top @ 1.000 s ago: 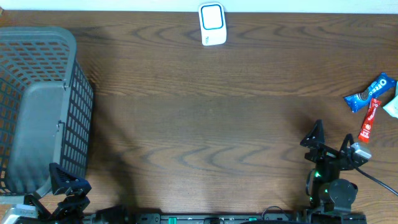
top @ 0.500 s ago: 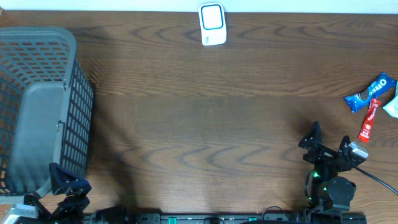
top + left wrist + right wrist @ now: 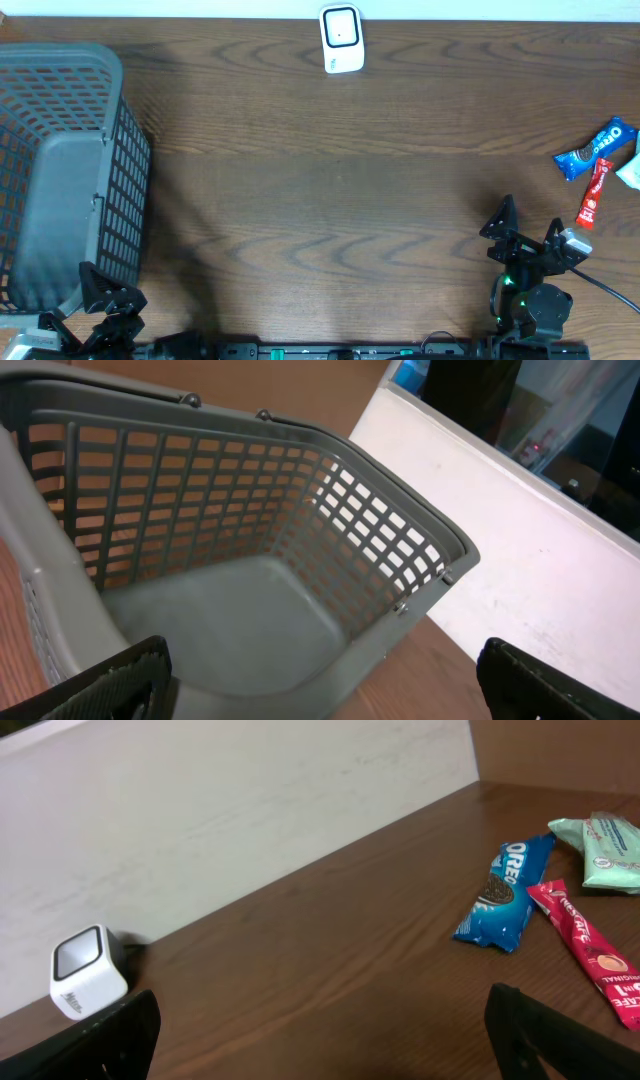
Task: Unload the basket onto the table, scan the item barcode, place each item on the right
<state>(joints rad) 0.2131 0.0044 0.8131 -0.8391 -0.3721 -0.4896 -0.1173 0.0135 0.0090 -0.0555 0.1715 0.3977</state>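
The blue Oreo pack (image 3: 596, 149) lies at the right edge of the overhead view, a red stick sachet (image 3: 595, 193) just below it. The white scanner (image 3: 342, 39) stands at top centre, well apart. The right gripper (image 3: 531, 222), at lower right, has its fingers spread and empty. The left gripper (image 3: 110, 288), at lower left beside the grey basket (image 3: 125, 190), is the same.

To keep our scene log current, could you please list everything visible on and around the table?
grey plastic mesh basket: one, grey, left edge.
white box-shaped barcode scanner: one, white, far edge, centre.
blue Oreo biscuit packet: one, blue, right side.
red stick sachet: one, red, beside the Oreo packet, nearer the robot.
pale green packet: at least one, green, right edge, partly cut off.
brown wooden table: one, brown, under everything.
left gripper: one, black, near-left by basket, jaws open.
right gripper: one, black, near-right, jaws open.
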